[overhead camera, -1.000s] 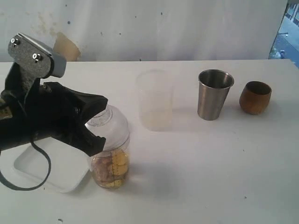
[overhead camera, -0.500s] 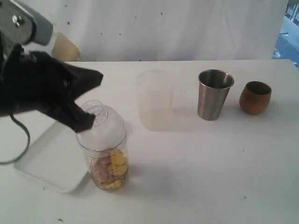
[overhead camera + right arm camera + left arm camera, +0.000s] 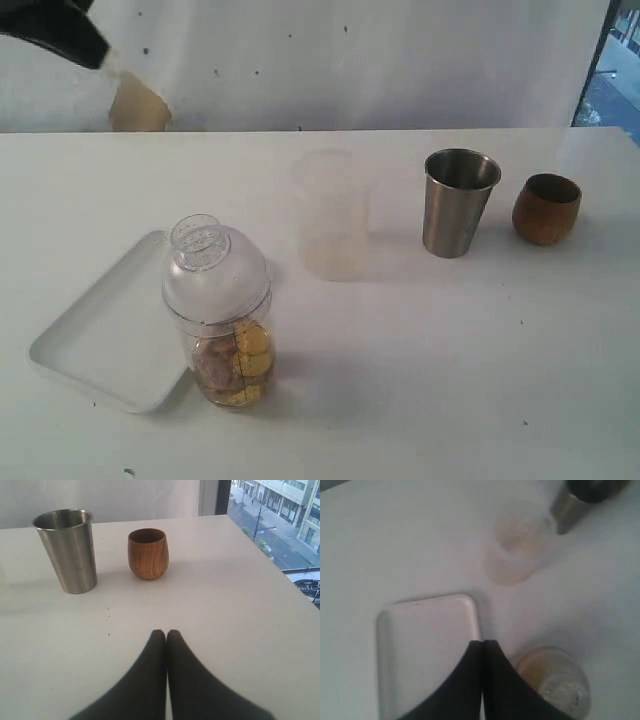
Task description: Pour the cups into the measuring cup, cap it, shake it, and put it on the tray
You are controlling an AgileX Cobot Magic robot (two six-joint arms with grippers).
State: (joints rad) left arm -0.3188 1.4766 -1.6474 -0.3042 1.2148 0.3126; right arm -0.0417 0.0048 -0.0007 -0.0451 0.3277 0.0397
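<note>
The measuring cup stands on the table just off the tray's right edge, capped with a clear dome lid. Yellow and brown pieces lie in its lower half. The white tray lies at the front left with nothing on it. At the right stand the steel tumbler and the brown cup, both upright. My left gripper is shut and holds nothing, high above the tray and the measuring cup. My right gripper is shut and bare, short of the tumbler and brown cup.
A frosted translucent cup stands mid-table between the measuring cup and the tumbler. A tan object sits at the back left by the wall. A dark tip of the left arm shows in the exterior view's top left corner.
The left arm has lifted off the capped measuring cup and drawn up and back to the top left. The measuring cup stays standing beside the tray.
</note>
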